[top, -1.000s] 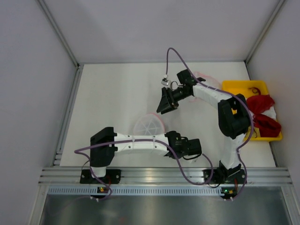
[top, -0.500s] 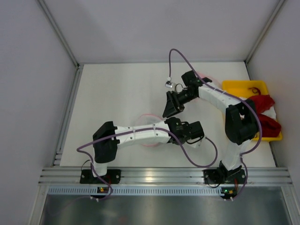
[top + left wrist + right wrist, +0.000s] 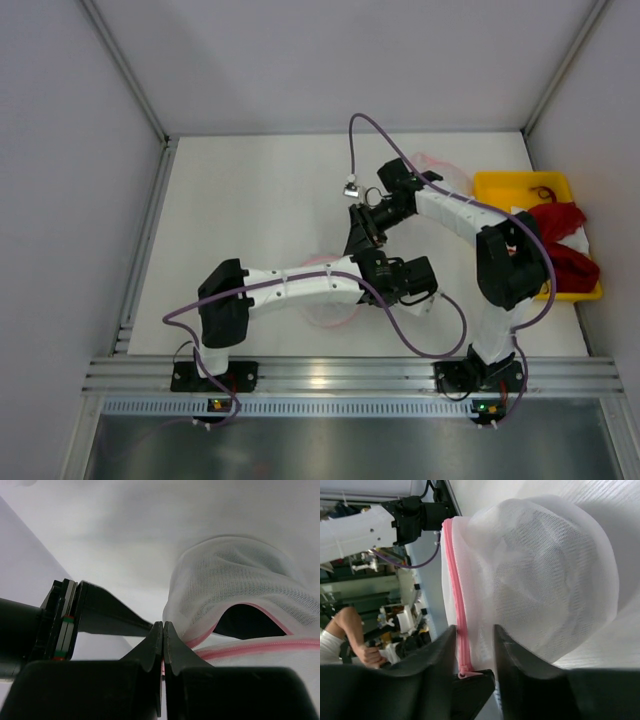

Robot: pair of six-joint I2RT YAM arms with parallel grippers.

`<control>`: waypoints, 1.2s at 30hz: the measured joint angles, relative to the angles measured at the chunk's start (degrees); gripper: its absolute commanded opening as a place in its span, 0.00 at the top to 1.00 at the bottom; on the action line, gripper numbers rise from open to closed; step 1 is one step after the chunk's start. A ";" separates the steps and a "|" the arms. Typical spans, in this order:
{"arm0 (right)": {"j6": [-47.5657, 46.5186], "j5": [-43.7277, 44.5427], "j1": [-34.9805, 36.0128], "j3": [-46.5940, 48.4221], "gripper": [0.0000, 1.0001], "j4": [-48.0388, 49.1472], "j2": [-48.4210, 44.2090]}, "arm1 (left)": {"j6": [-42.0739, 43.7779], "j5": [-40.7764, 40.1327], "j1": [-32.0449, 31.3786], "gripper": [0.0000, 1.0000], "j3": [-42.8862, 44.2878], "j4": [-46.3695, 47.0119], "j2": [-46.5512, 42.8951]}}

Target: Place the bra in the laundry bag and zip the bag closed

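My left fingers [image 3: 158, 642] are clenched on the rim of the round translucent white mesh laundry bag [image 3: 535, 570] with pink zip; black gripper finger [image 3: 245, 622] dark at its opening. Right fingers [image 3: 502, 642] straddle the zip pull [image 3: 465, 672], grip unclear to me. If I pinch mesh, the zip jams.

The left arm [image 3: 300, 285] and right arm [image 3: 455, 210] are showing white links between chunky black joints, purple cables [image 3: 350, 145] looping along them. The left gripper [image 3: 163, 625] is showing smooth black tapered fingers. Small lights [image 3: 215, 405] are glowing by the black bases [image 3: 212, 378] at the frame's bottom.
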 measured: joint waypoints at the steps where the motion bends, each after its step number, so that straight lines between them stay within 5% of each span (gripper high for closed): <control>1: 0.00 -0.24 0.00 0.09 0.50 -0.07 0.11 | 0.02 0.22 -0.04 1.00 0.00 0.00 0.00; 11: -5.44 -3.08 0.13 2.38 0.48 -4.42 2.03 | 0.26 3.61 -0.44 1.00 -0.04 0.02 0.00; 13: -6.95 -3.19 0.46 2.38 0.56 -5.64 2.10 | 0.31 4.28 -0.55 1.00 -0.15 0.04 -0.02; 18: -8.39 -2.12 2.78 2.36 0.99 -6.34 2.19 | 0.39 6.05 -0.59 1.00 -0.35 -0.02 -0.07; 36: -0.17 0.70 1.09 7.17 1.00 -2.49 6.12 | -1.16 11.98 -6.91 1.00 -10.25 -0.15 -8.22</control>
